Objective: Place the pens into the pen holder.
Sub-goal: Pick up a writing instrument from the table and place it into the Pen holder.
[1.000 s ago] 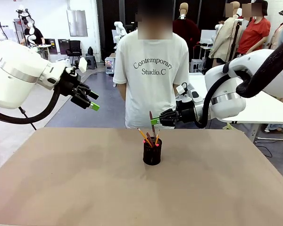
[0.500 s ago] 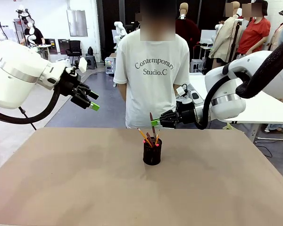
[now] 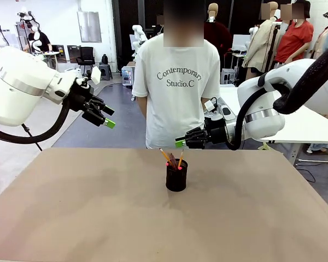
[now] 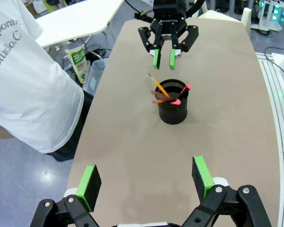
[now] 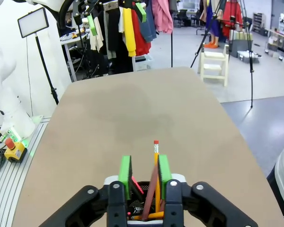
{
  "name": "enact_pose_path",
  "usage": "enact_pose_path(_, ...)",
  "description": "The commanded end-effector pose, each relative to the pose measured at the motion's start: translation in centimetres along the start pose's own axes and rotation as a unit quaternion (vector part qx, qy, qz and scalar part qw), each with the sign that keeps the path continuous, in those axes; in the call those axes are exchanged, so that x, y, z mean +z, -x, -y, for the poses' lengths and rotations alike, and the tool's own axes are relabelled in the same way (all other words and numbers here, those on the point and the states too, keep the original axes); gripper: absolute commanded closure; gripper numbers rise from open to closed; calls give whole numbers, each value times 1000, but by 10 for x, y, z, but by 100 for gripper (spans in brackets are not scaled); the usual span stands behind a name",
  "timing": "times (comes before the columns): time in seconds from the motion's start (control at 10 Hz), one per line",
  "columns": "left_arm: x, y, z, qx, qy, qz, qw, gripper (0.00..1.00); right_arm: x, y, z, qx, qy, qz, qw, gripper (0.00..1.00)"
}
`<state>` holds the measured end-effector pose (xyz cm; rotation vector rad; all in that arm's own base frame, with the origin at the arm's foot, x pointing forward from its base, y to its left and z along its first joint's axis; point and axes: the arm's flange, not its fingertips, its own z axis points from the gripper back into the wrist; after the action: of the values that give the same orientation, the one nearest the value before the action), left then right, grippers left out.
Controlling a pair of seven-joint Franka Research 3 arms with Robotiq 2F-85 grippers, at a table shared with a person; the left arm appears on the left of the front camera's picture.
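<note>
My right gripper (image 3: 180, 143) is slightly parted above the cup (image 3: 176, 176), all pens (image 4: 166, 94) inside; I'd lift straight up. Left gripper (image 3: 108, 121) spread wide.

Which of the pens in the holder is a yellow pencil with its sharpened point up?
The yellow-orange pencil, leaning out over the pen holder rim; the other pens show pink-red tips or a dark brown shaft.
</note>
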<state>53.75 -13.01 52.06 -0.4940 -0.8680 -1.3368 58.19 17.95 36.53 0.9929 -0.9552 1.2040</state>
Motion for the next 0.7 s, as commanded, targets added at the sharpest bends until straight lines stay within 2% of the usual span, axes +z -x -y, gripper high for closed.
enact_pose_path(0.0, 2, 0, 1, 4, 2, -3, 1000, 0, 1, -2, 2, 2, -10, 1, 1000, 25)
enact_pose_path(0.1, 2, 0, 1, 4, 2, -3, 1000, 0, 0, -2, 0, 3, -11, 3, 1000, 6)
enact_pose_path(0.2, 2, 0, 1, 4, 2, -3, 1000, 0, 1, -3, 0, 6, -13, 2, 1000, 0)
enact_pose_path(0.6, 2, 0, 1, 4, 2, -3, 1000, 0, 3, -6, -2, 13, -21, -10, 1000, 0)
